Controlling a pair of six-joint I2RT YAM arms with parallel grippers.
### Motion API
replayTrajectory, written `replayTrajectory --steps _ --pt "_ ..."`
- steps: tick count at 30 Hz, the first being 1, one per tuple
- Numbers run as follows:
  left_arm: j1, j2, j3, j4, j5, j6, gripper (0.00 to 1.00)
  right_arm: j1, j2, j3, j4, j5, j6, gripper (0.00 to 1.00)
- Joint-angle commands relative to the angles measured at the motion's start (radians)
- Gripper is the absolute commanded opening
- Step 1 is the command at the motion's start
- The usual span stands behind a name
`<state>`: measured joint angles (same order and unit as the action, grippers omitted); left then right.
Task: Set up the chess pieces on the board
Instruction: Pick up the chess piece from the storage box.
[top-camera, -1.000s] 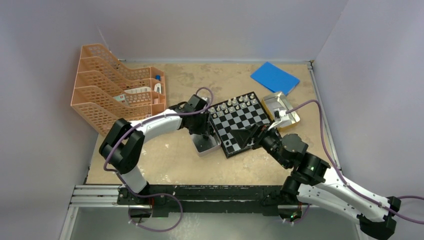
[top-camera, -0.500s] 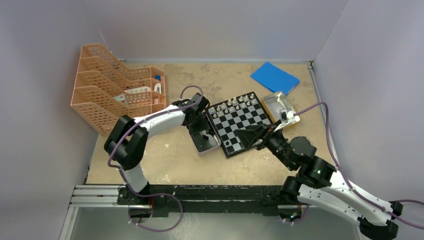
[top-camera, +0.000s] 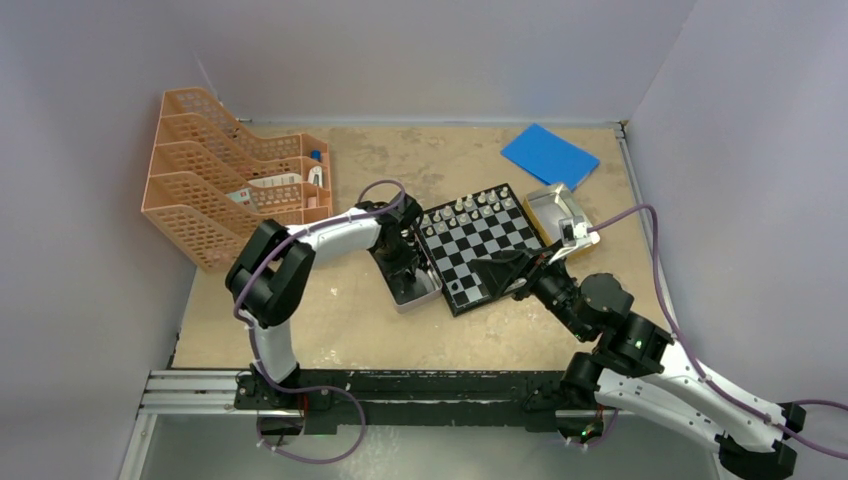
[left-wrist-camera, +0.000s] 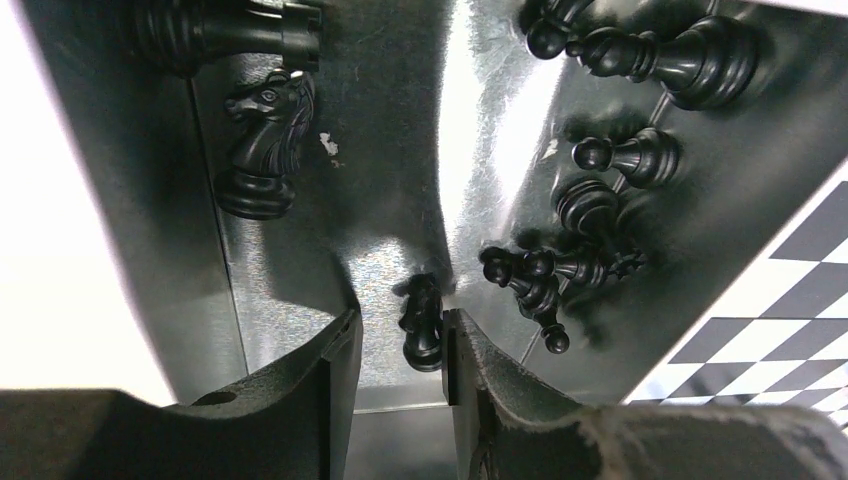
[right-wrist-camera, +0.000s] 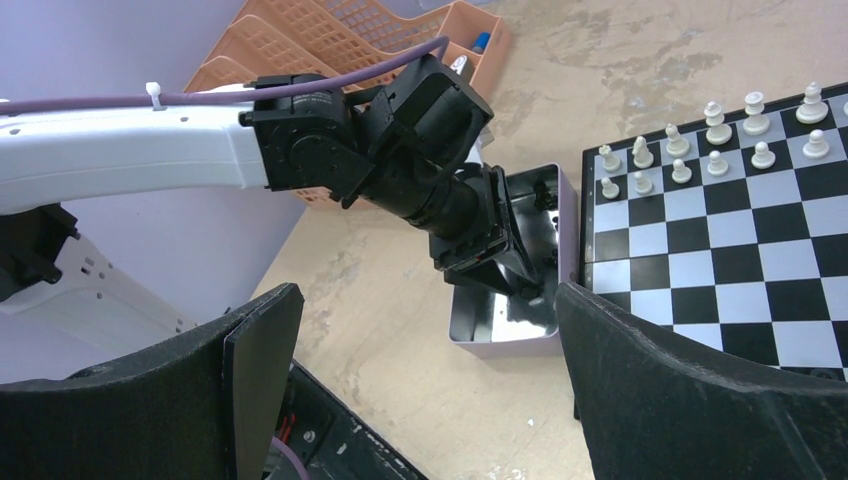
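**Top view.** The left hand is lowered into an open tin. This tin lies on the worktop against the left edge of the board. White pieces stand in two rows along the board's far side. The right hand hangs over the board's near edge. A second tin sits just beside the board's right edge.

**Left wrist view.** The left fingers stand narrowly apart, one on each side of a single black piece lying on the tin floor. A gap shows on one side, so the piece is not clamped. A black knight lies apart at the far left, and other black pieces are heaped at the right.

**Right wrist view.** The right fingers are spread wide and carry nothing. The white pieces stand upright on the board.
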<state>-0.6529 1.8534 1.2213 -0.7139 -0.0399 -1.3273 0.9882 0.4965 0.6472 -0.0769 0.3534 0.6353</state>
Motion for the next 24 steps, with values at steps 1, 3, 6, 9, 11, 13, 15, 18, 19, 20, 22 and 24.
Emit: replayTrajectory --steps 1,3,6,9,11,13,15,18,19,20,22,24 --pt "0.003 0.010 0.035 0.001 0.022 -0.039 0.35 0.004 0.002 0.048 0.023 0.022 -0.020 0.99" --pt "0.003 0.015 0.035 0.009 0.033 -0.044 0.34 0.004 0.005 0.047 0.023 0.022 -0.020 0.99" --pt "0.004 0.020 0.035 0.019 0.059 -0.049 0.34 0.003 0.009 0.048 0.025 0.020 -0.020 0.99" --pt "0.004 0.020 0.034 0.020 0.078 -0.059 0.34 0.004 0.011 0.050 0.026 0.018 -0.020 0.99" --pt "0.003 0.019 0.034 0.021 0.086 -0.060 0.34 0.004 0.013 0.048 0.027 0.019 -0.020 0.99" --pt "0.001 0.016 0.029 0.019 0.089 -0.061 0.33 0.003 0.013 0.047 0.028 0.018 -0.019 0.99" --pt "0.002 0.015 0.021 0.019 0.083 -0.062 0.31 0.004 0.014 0.045 0.031 0.015 -0.016 0.99" --pt "0.002 0.019 0.015 0.020 0.086 -0.060 0.25 0.004 0.016 0.043 0.031 0.014 -0.015 0.99" --pt "0.002 0.019 0.014 0.022 0.087 -0.056 0.22 0.004 0.016 0.043 0.031 0.013 -0.015 0.99" --pt "0.002 0.018 0.015 0.022 0.084 -0.052 0.18 0.003 0.016 0.044 0.029 0.012 -0.014 0.99" --pt "0.002 0.013 0.016 0.024 0.072 -0.039 0.11 0.003 0.015 0.044 0.028 0.012 -0.013 0.99" --pt "0.002 0.006 0.018 0.021 0.058 -0.027 0.06 0.003 0.015 0.043 0.026 0.010 -0.009 0.99"
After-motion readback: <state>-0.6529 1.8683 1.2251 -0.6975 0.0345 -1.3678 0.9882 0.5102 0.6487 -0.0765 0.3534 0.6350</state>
